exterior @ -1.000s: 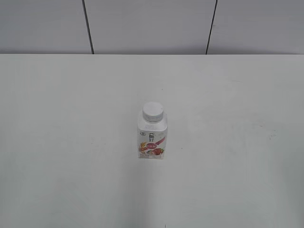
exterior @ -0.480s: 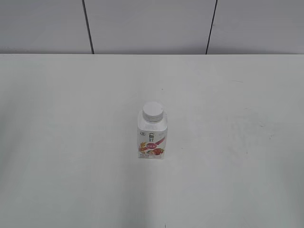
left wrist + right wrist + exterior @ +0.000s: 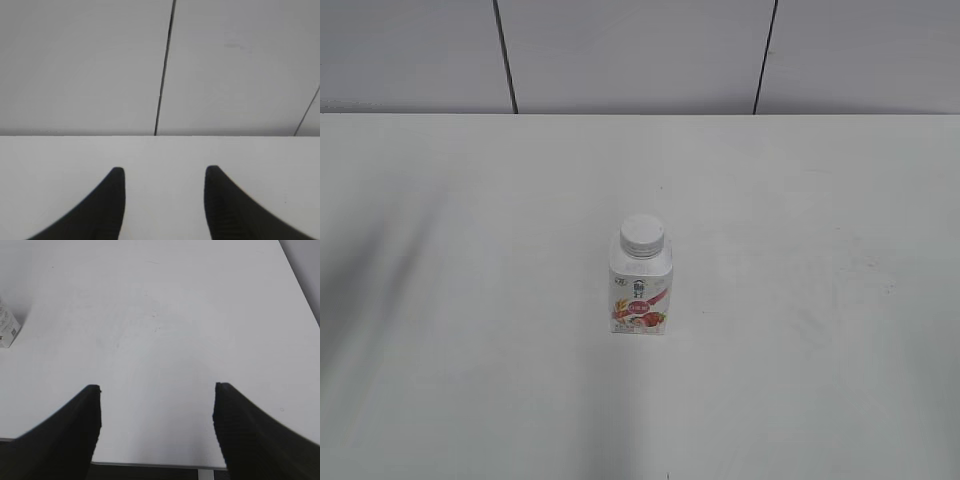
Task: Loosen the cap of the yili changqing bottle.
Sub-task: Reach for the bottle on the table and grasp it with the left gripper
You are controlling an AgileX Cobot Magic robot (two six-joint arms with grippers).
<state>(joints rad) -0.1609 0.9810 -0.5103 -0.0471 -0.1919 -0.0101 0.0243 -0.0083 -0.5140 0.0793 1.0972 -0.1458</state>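
The yili changqing bottle (image 3: 640,290) stands upright near the middle of the white table, white with a pink-red fruit label. Its white cap (image 3: 642,235) sits on the neck. A corner of the bottle's base shows at the left edge of the right wrist view (image 3: 7,327). Neither gripper shows in the exterior view. My left gripper (image 3: 165,172) is open and empty over bare table, facing the back wall. My right gripper (image 3: 156,388) is open and empty above the table's near edge, to the right of the bottle.
The white table (image 3: 820,350) ends at a grey panelled wall (image 3: 640,50) with dark seams. The table's front edge (image 3: 150,463) lies just under the right gripper. A faint shadow lies on the table at the left (image 3: 380,270).
The bottle has not moved. A soft shadow has spread over the left side of the table in the exterior view.
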